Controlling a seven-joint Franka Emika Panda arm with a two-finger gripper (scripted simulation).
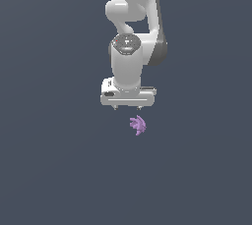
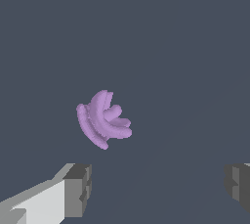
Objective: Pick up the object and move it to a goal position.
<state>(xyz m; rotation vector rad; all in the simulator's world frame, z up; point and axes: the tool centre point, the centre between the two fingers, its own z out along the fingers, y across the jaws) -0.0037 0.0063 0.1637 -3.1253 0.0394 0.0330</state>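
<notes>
The arm was at the approach step, its tool hanging with fingers spread wide apart above the worktop, while the little purple object lay free below them, not yet between them, so the next move looked like lining up over it and descending

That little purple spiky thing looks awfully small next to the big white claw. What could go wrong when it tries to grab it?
1. The purple spiky lump is not between the open gripper's fingers but below them, so a straight closing would likely miss it.
2. Its curved lobes give no flat faces, so the fingers may pinch a prong and squirt it away.
3. It is far smaller than the gripper, so a descending finger could nudge it aside.
</notes>
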